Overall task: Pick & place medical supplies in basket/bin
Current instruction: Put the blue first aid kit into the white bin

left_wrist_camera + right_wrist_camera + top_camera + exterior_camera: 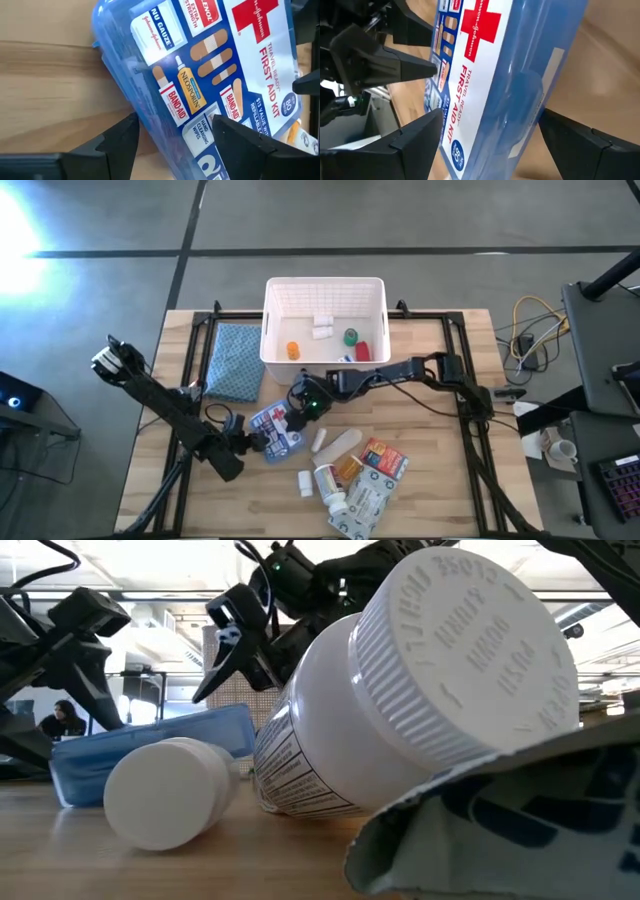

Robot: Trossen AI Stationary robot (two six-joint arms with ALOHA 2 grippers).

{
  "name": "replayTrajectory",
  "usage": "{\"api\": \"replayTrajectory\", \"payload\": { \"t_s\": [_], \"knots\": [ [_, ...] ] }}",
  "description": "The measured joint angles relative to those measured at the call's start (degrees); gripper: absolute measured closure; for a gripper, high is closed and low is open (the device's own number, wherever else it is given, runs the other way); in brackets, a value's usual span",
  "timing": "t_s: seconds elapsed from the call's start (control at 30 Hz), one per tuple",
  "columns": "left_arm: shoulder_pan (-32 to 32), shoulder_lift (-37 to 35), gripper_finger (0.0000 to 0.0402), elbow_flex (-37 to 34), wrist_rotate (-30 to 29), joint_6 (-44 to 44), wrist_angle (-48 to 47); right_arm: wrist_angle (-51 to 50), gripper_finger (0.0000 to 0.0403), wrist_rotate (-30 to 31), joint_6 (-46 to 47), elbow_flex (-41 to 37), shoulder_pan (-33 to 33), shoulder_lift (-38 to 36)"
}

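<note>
The blue-white first-aid kit (276, 426) with its red cross is held tilted over the table in front of the white bin (325, 292), which holds several small items. My left gripper (262, 443) is at the kit's near-left edge, shut on it (172, 125). My right gripper (298, 411) comes from the far right and is open, its fingers standing on either side of the kit (510, 60). In the low view it hangs over the kit's right end (235, 665). Pill bottles (328, 480), an orange box (385, 457), a white tube (320, 440) and a grey-white pack (360, 505) lie near the table's near edge. My left gripper pinches the kit's long edge (150, 122) between its two fingers. One finger (227, 127) lies on the printed label face and the other (122, 137) against the blue side wall. The kit's underside is tilted up off the table. My right gripper straddles the kit; whether its fingers (422, 132) touch it, I cannot tell.
A blue cloth (237, 360) lies left of the bin. A big white pill bottle (400, 690) and a smaller one (165, 790) lie close before the low camera. Black frame rails run along the table's sides. Bare wood shows at the near left.
</note>
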Motion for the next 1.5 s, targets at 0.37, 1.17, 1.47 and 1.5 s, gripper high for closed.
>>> {"api": "replayTrajectory", "payload": {
  "t_s": [0.37,1.17,1.47,1.5],
  "knots": [
    [0.0,0.0,0.0173,-0.28,-0.12,3.06,-0.29,-1.63,0.0087,-2.56,-0.64,1.84,-0.25,-0.49],
    [0.87,-0.55,0.0173,-4.24,-4.47,3.35,0.23,-9.66,0.0088,-1.57,-4.6,7.97,0.89,-1.98],
    [0.87,-0.94,0.0172,-4.26,-4.55,4.84,1.61,-10.74,0.0087,0.16,-0.86,10.35,0.2,-2.19],
    [0.87,-1.18,0.0172,-4.17,-4.37,6.02,2.1,-11.05,0.0087,0.3,-0.53,11.32,0.21,-2.19]
  ]
}}
